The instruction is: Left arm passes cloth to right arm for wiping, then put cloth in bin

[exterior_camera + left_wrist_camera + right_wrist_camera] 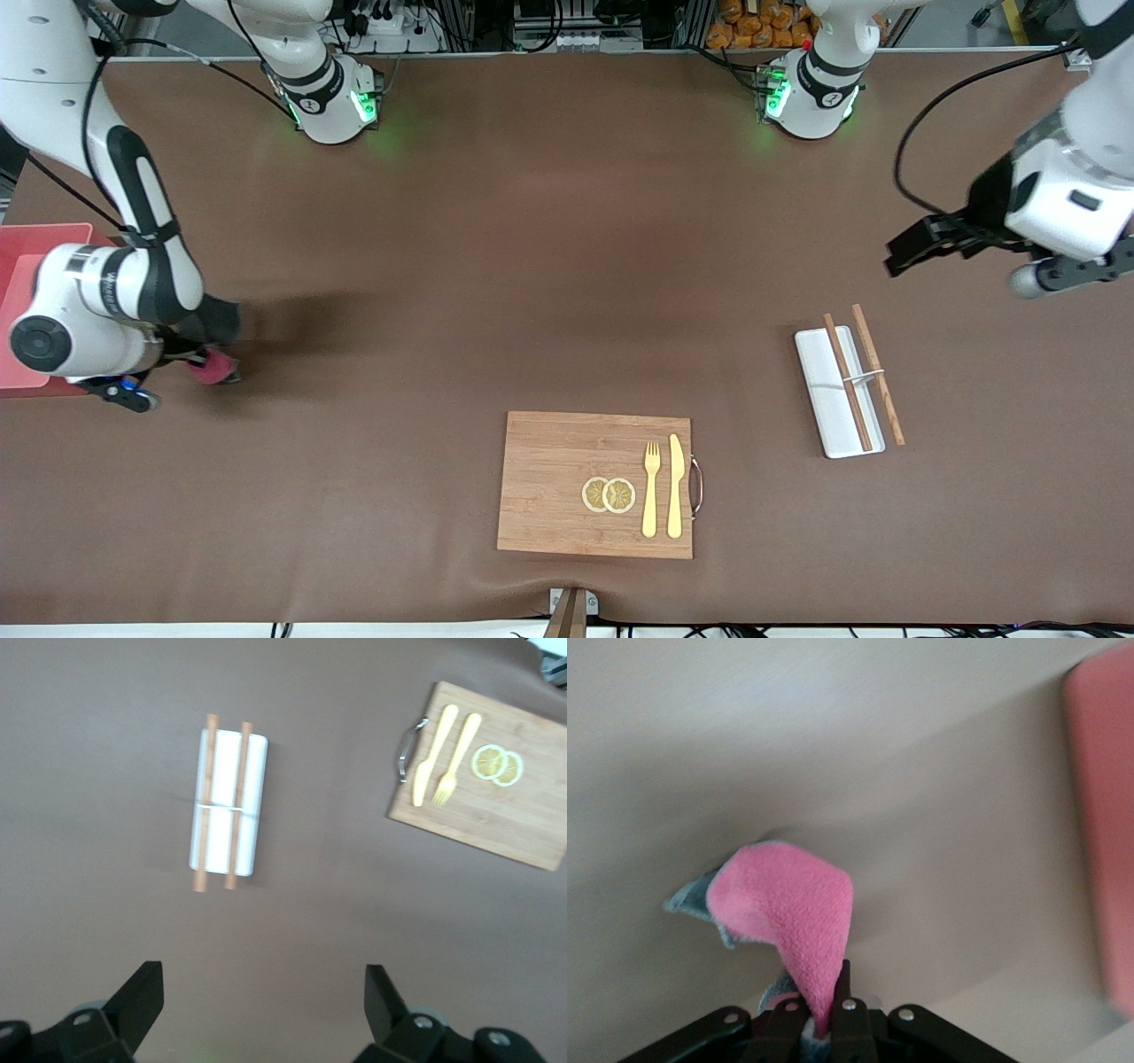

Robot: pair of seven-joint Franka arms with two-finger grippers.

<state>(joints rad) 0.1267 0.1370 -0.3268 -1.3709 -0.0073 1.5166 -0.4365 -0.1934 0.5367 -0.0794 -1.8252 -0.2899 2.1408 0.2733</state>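
Clearly, I saw the cloth (793,908), fuzzy pink with grey edging, pinched in the right gripper (822,1023), apparently trailing lengthwise outward from its jaws; the left gripper (264,997) gaped wide, empty.

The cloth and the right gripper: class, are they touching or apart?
Touching. The right wrist view shows the right gripper shut on the cloth, its pink fold pinched between the fingers.

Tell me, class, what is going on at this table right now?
The right pincer is shut on the cloth, held low over the table beside the bin at the right arm's end. The left pincer hangs open and empty above the white tray with chopsticks. The cloth is not yet in the bin.
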